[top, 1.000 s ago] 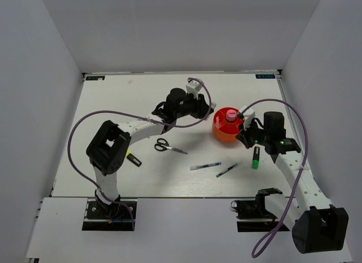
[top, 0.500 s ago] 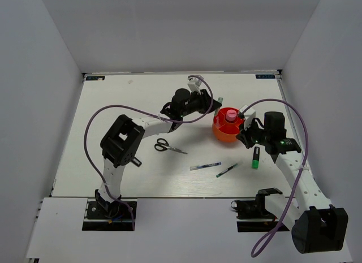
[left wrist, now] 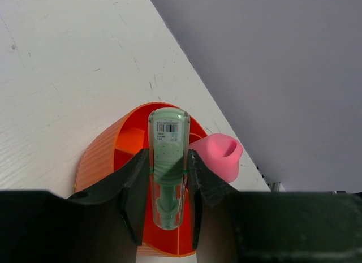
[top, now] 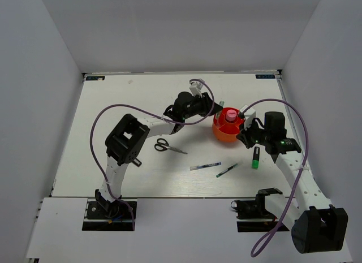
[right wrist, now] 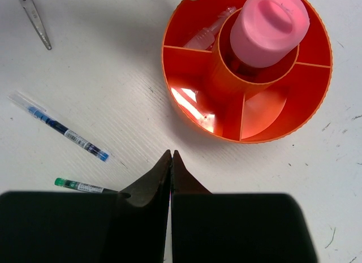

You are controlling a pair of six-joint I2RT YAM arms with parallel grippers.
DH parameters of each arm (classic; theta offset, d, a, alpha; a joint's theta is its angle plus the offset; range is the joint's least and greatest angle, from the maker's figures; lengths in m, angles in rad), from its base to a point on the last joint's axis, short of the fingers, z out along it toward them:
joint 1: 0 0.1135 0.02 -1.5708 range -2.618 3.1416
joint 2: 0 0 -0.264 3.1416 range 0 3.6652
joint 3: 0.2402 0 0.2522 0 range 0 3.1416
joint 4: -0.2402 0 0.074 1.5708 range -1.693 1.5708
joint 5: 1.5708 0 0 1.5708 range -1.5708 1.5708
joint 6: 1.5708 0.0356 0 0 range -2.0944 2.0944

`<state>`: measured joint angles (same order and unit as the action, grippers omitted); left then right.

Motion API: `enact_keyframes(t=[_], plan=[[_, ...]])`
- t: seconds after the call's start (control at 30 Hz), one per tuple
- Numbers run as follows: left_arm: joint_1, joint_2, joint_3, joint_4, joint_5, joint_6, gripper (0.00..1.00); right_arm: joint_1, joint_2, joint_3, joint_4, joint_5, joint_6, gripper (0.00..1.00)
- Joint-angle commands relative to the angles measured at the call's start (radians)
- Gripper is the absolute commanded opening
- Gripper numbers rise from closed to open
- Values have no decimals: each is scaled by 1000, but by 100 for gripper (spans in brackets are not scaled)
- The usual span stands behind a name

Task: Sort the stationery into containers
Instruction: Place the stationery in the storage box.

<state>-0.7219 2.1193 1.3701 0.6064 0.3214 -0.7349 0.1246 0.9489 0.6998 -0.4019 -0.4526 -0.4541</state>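
My left gripper [top: 214, 107] is shut on a pale-green clear-cased piece [left wrist: 167, 161] and holds it just over the back-left rim of the orange-red cup [left wrist: 107, 155]. The cup [top: 222, 133] has compartments, and the pink-capped glue tube [top: 231, 114] stands in its middle well [right wrist: 268, 25]. A small clear piece [right wrist: 212, 28] lies in one compartment. My right gripper [right wrist: 171, 155] is shut and empty, just beside the cup's wall [right wrist: 189, 107]. On the table lie black-handled scissors [top: 168, 146], a blue-white pen [top: 205, 166], a green pen [top: 226, 171] and a green highlighter [top: 255, 157].
A yellow highlighter [top: 136, 160] lies partly hidden beside the left arm's elbow. White walls close in the table on three sides. The left arm's purple cable loops over the table's left half.
My left gripper has moved right with the pale-green piece, from beside the cup to over its rim. The right arm has not moved.
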Motion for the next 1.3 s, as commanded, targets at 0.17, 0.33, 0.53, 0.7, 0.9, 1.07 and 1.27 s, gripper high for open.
enact_keyframes(t=[0.17,0.33,0.53,0.7,0.9,1.07,1.27], plan=[[-5,-1,14,23,-7,-12,4,-6,-7,30,11,-21,0,0],[-5,5,4,24,-10,-11,8,-13,-12,32,11,-23,0,0],[-7,11,-5,9,-11,0,11,-11,-12,33,11,-28,-1,0],[-11,24,-5,6,-8,2,14,-13,-9,33,8,-26,2,0],[-19,33,1,-10,-5,11,15,-13,-12,32,9,-26,2,0],[-16,37,4,-19,-7,15,18,-17,-15,35,6,-31,2,0],[-19,30,1,-37,-16,26,38,-19,-16,33,5,-31,2,0]])
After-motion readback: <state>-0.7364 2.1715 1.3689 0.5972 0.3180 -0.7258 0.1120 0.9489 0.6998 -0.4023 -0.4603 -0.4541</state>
